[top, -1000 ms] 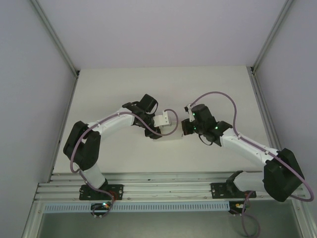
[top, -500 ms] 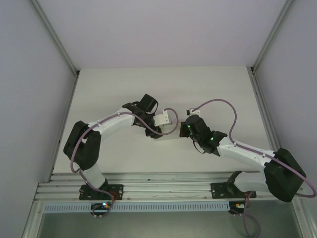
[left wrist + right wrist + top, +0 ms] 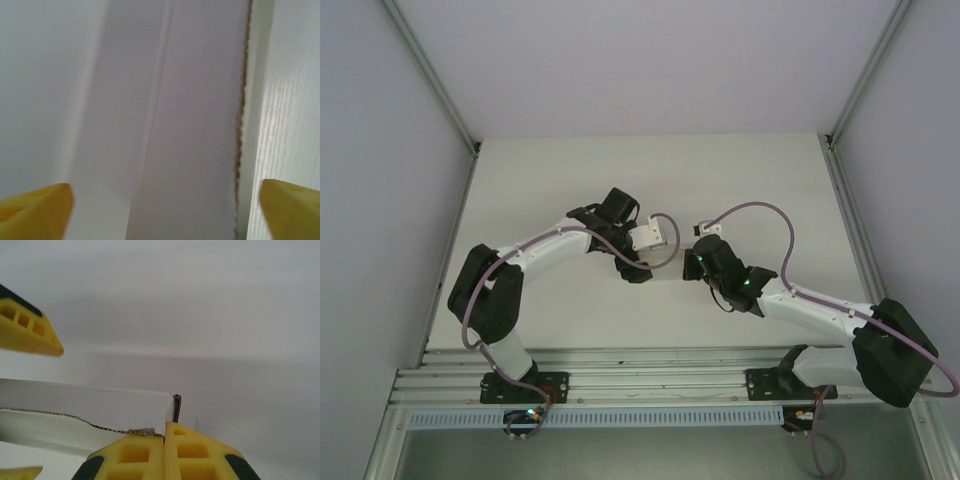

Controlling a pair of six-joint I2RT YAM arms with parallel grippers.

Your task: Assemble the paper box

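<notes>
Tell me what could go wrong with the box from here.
1. The right gripper seems to pinch just a corner of the paper box; the thin card could tear or slip out if pulled.
2. The left gripper is open astride the card; closing there might crease a panel off its fold line.

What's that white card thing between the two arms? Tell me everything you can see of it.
The paper box is thin, matt card, white to pale grey: flat panels with a long fold crease and one rough brownish cut edge. It sits low on the white table between the arms. The right gripper is closed at one corner, apparently pinching it; the left gripper is open, straddling a panel.
</notes>
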